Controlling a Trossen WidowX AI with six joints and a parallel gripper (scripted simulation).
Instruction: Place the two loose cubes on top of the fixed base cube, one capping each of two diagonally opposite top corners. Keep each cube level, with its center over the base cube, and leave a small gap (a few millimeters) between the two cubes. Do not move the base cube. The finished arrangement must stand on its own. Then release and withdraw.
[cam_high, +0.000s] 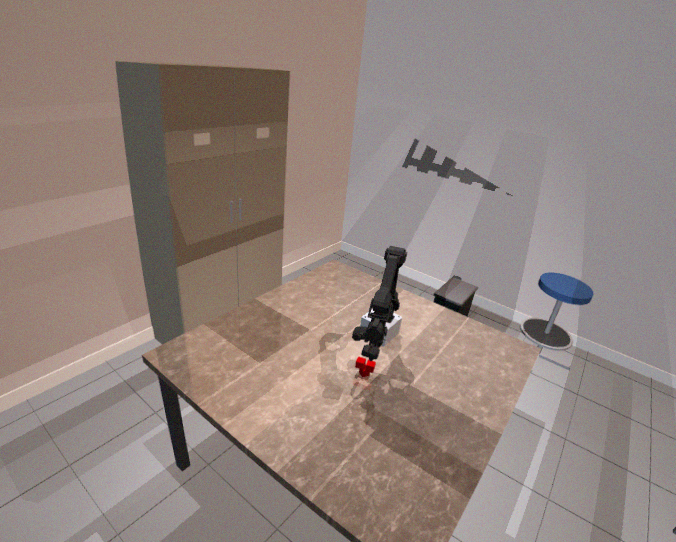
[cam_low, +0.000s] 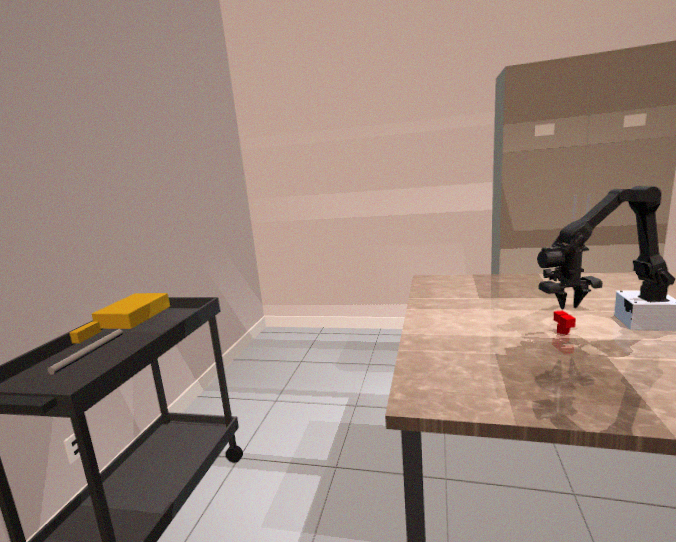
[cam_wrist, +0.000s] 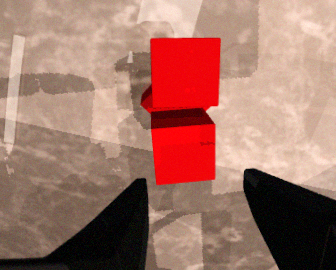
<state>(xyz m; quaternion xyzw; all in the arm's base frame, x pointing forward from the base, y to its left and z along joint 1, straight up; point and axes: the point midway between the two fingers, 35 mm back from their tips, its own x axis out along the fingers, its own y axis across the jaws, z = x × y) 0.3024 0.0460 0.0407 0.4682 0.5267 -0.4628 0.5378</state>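
Two red cubes (cam_wrist: 185, 72) (cam_wrist: 184, 152) are seen perched on the base cube (cam_wrist: 148, 100), which is mostly hidden beneath them on the table (cam_low: 451, 366). The gripper (cam_low: 571, 302) is held just above that stack, fingers spread apart with nothing pinched. A narrow shadowed gap is visible between both top cubes.

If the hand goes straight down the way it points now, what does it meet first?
Most likely the nearer red cube on top of the stack: the open hand hangs just above it, empty. From the wrist view depth is unclear, so the fingers may straddle it.
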